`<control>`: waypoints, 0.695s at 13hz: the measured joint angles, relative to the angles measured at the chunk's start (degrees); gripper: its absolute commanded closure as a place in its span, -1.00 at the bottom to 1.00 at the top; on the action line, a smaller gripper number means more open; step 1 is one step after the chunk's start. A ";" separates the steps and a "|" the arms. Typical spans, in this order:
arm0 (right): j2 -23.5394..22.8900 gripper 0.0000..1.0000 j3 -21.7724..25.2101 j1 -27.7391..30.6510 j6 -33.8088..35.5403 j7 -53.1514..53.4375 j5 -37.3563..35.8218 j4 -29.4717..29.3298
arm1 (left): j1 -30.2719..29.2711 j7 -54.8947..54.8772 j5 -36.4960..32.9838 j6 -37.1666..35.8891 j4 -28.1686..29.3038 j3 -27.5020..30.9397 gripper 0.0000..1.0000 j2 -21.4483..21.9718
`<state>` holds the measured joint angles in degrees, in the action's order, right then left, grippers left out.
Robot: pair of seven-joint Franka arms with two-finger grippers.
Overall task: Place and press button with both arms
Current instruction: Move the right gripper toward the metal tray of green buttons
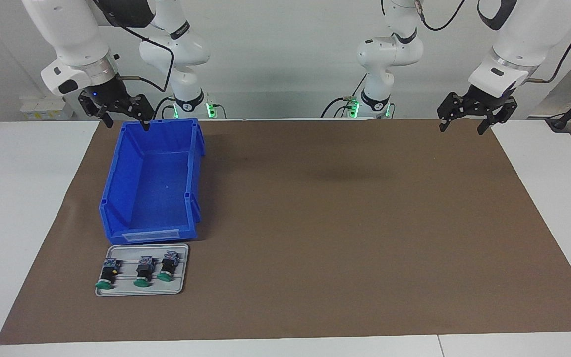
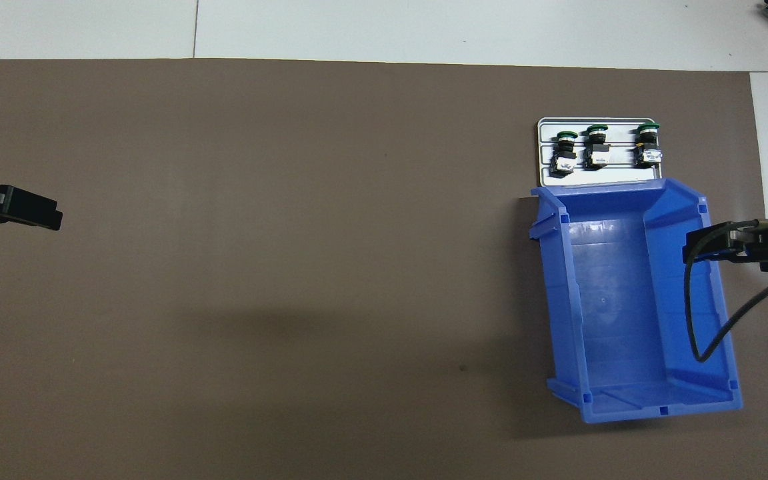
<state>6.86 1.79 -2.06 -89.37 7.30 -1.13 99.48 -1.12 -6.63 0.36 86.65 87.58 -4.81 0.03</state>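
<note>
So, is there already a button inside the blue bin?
No, the blue bin is empty; all three buttons lie on the grey tray beside it.

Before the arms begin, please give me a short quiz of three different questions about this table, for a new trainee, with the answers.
1. True or false: the blue bin holds one button.
2. How many green-capped buttons lie on the grey tray?
3. Multiple choice. The right gripper is: A, shut on a button; B, open, up over the bin's rim nearest the robots; C, resting on the tray.

Key:
1. False; the bin looks empty.
2. Three. One at the end of the row bears a yellow spot; the middle button and the other end button do not.
3. B. The left gripper is open too, raised over the brown mat.
</note>
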 measured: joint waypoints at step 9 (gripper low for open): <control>-5.27 -0.75 0.25 0.28 -11.14 -1.30 0.00 1.51 | 0.00 0.00 0.00 0.00 0.00 0.00 -1.00 0.00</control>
<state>1.58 2.04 -1.78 -100.51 6.00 -1.13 100.99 -1.13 -6.63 0.36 86.65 87.58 -4.81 0.03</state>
